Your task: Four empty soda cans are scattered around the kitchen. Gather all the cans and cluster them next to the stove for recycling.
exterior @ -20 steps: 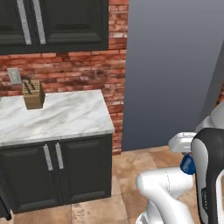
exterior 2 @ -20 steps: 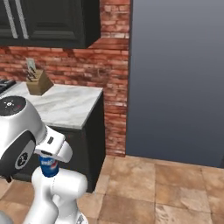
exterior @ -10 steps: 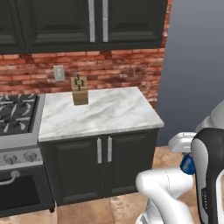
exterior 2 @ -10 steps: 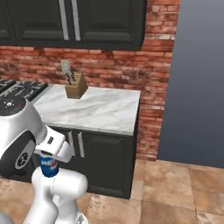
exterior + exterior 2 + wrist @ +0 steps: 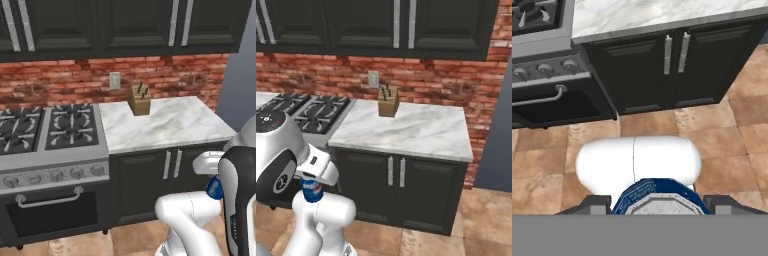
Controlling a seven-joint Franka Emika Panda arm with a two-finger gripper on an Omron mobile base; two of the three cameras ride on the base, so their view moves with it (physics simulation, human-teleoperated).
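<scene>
**Blue can carried low, stove and counter ahead**

Blue with a silver top, the soda can (image 5: 312, 190) sits clamped between the gripper (image 5: 657, 204) fingers, which are closed on its sides; in the hand view its rim fills the space between the two dark tips. The arm is folded in close to the robot's own body, so the can rides upright and tucked near the base, low over the tiled floor (image 5: 722, 130). That posture looks like a carrying one: held tight and near, the can is less likely to swing or tip while the base is driving.

Ahead stands the stove (image 5: 50, 150), with black grates, front knobs and an oven bar handle. Touching its right side is the white marble counter (image 5: 165, 125), bare apart from a wooden knife block (image 5: 139, 99) near the brick wall (image 5: 60, 80). The strip of marble just beside the grates seems the natural spot to cluster cans.

No other cans can be seen on that surface, so by my reading this may be the first delivery. The next move would call for driving the base further left along the counter, with the arm still tucked.
</scene>
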